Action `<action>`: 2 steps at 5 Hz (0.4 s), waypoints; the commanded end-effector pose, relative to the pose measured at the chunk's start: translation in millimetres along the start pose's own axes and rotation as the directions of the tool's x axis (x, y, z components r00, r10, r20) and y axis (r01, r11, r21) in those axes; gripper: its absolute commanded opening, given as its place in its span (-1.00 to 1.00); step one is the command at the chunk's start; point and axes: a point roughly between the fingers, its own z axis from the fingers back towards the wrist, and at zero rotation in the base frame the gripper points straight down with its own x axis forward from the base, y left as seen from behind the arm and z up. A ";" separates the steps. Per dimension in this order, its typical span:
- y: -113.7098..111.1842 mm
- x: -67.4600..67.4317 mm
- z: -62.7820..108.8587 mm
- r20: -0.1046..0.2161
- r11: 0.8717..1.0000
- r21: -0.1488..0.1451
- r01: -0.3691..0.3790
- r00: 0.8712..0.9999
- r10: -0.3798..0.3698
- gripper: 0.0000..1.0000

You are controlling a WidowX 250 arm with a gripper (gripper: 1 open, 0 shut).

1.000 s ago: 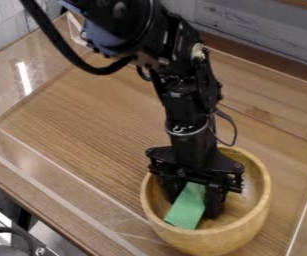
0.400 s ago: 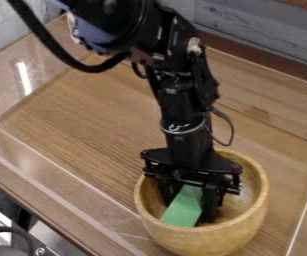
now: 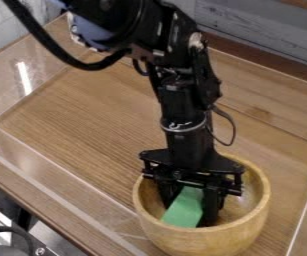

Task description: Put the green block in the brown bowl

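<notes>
The brown bowl (image 3: pixel 253 205) sits at the near right of the wooden table. My gripper (image 3: pixel 187 196) points steeply down into it from above, its black fingers (image 3: pixel 157 192) reaching inside the rim. The green block (image 3: pixel 183 212) hangs tilted between the fingers with its lower end down in the bowl's hollow. Its upper end is hidden by the gripper. The gripper is shut on the block. I cannot tell whether the block's lower end touches the bowl's floor.
The wooden table (image 3: pixel 89 110) stretches left and back of the bowl. A clear wall panel (image 3: pixel 36 150) runs along the near left edge. The black arm (image 3: pixel 169 70) rises from the bowl toward the upper left. A grey wall stands behind.
</notes>
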 end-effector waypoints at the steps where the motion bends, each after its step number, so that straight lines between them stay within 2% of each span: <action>1: -5.6 0.4 13.3 0.023 1.000 -0.011 0.020 1.000 -0.020 -1.00; 2: -6.6 -0.5 16.6 0.022 1.000 -0.013 0.017 1.000 -0.017 -1.00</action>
